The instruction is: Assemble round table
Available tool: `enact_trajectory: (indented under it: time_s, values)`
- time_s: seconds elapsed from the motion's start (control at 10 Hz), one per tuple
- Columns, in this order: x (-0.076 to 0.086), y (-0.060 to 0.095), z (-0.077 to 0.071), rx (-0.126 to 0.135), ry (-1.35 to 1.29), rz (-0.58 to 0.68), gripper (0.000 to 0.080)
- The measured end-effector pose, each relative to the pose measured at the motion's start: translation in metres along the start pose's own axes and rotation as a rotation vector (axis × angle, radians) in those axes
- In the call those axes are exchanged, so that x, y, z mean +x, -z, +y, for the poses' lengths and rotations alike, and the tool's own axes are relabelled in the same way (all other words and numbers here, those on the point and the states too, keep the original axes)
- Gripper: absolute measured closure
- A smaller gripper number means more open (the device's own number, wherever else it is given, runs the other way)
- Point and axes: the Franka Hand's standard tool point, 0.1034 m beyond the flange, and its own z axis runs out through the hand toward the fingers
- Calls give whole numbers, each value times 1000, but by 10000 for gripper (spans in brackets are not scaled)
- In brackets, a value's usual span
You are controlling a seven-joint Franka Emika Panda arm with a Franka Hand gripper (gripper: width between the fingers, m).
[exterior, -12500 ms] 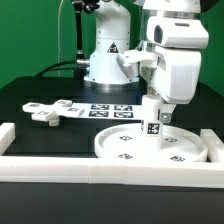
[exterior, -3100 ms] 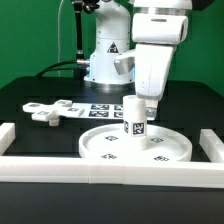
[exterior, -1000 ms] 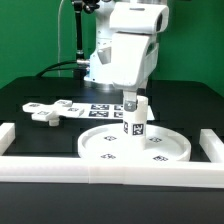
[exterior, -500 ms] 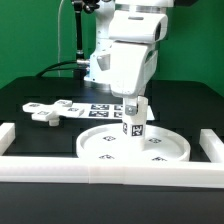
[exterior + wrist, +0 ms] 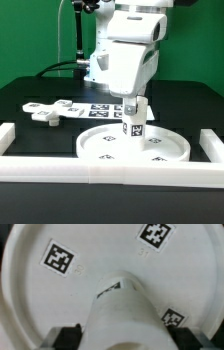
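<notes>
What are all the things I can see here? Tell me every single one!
round disc: one, white, on the table by the front rail
leg: one, white, upright on the round disc
cross-shaped foot piece: one, white, lying at the exterior view's left
marker board: one, white with black tags, flat behind the round disc
border rails: several, white, along the table's edges
table: one, black
robot arm: one, white, above the round disc
end effector: one, shut on the leg's top

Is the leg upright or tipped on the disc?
Upright. The short cylinder leg stands vertically on the round disc, near its middle, with its top held in the gripper.
</notes>
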Motion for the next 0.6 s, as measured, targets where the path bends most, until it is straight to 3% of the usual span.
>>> enact_trajectory:
  time_s: [0.5, 0.6]
  values:
    - [2, 0, -2, 15, -555, 15, 392]
    - [3, 0, -2, 13, -569, 16, 392]
